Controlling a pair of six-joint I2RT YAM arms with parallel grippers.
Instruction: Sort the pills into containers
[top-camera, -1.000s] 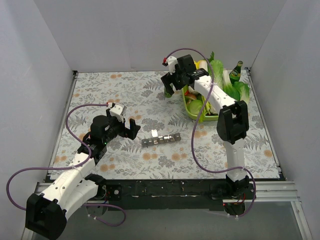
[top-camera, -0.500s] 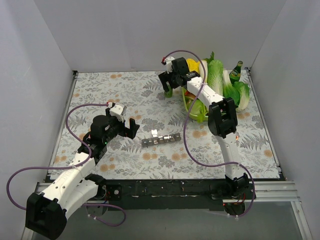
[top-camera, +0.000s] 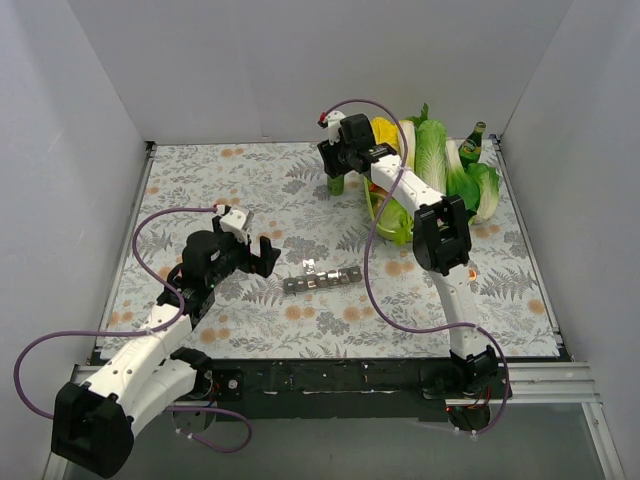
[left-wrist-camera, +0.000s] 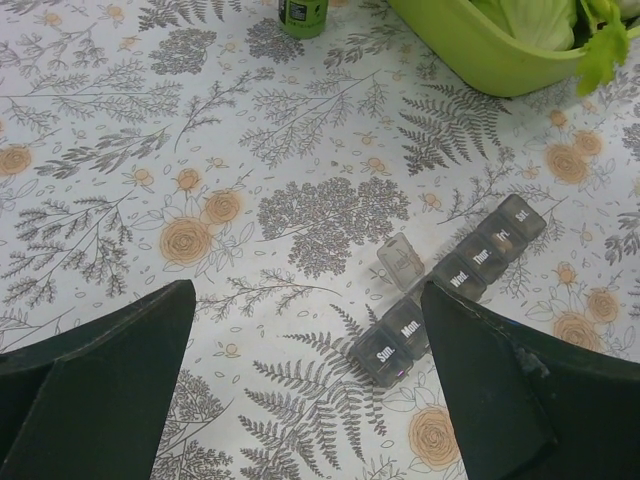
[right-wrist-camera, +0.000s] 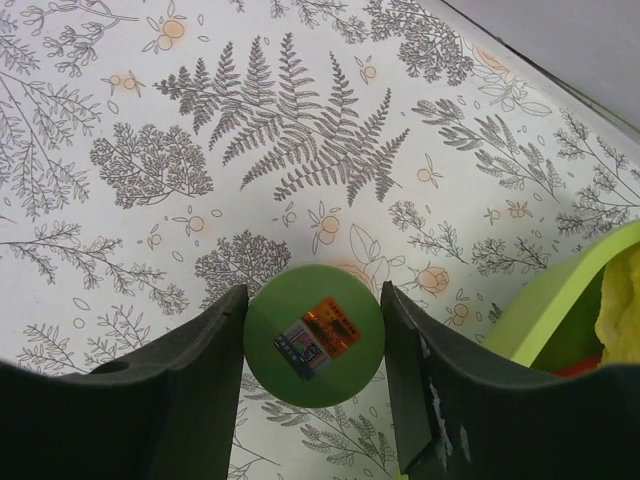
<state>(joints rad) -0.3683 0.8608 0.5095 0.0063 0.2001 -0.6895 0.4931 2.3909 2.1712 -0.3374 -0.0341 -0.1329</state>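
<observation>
Right wrist view: green bottle (right-wrist-camera: 314, 347) stands upright on the tabletop (right-wrist-camera: 120, 120), seen cap-on from above. Right fingers (right-wrist-camera: 200, 380) sit one on each side of the cap, at its rim. They look clamped now.
Change: over the last second the right arm swung left, away from the green bowl (top-camera: 388, 222), and dropped over the bottle. Before that it hung higher and nearer the bowl.
Left fingers (left-wrist-camera: 100, 400): spread wide, holding nothing, hovering just short of the pill box (left-wrist-camera: 455, 280). Same pose as a second ago.
Pill box: lies flat mid-tabletop, well apart from the bottle. It is a row of day-labelled cells with one clear lid near the middle flipped up and the rest down. Hasn't moved.
Pills: none visible loose or in the open cell. Probably still inside the bottle.
Meaning: sorting hasn't started. The right arm now has hold of the bottle for the pickup, likely the first step.
Risk: round cap and a tall bottle, so an off-centre squeeze could tip it.
</observation>
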